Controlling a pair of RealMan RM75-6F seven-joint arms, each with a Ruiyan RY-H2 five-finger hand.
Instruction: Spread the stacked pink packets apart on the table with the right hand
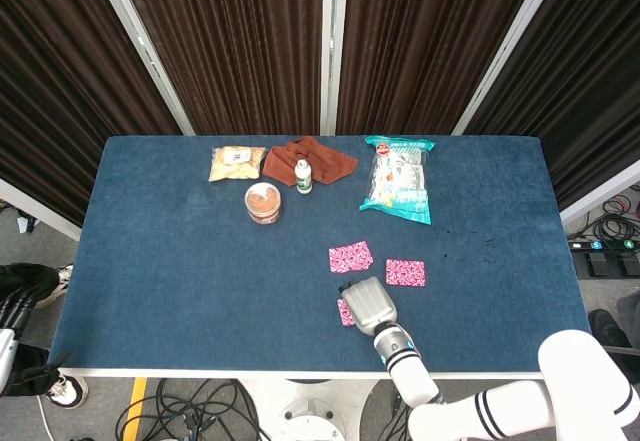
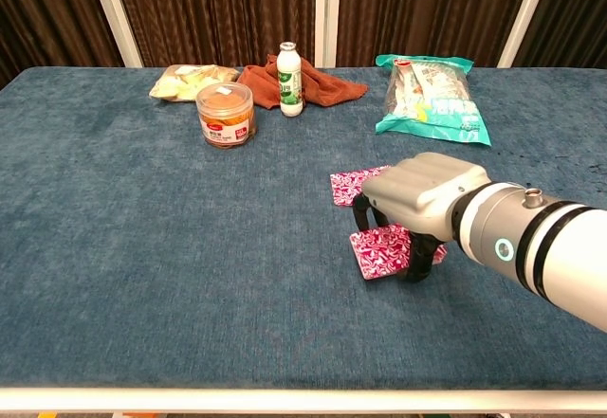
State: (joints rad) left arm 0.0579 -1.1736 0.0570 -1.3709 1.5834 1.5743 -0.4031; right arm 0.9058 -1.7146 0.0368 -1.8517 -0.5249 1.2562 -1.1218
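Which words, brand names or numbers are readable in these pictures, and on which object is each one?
None can be read.
White plastic bottle with green label: print too small.
Clear tub with red label: blurred.
Teal snack bag: lettering illegible.
Pink patterned packets: pattern only.
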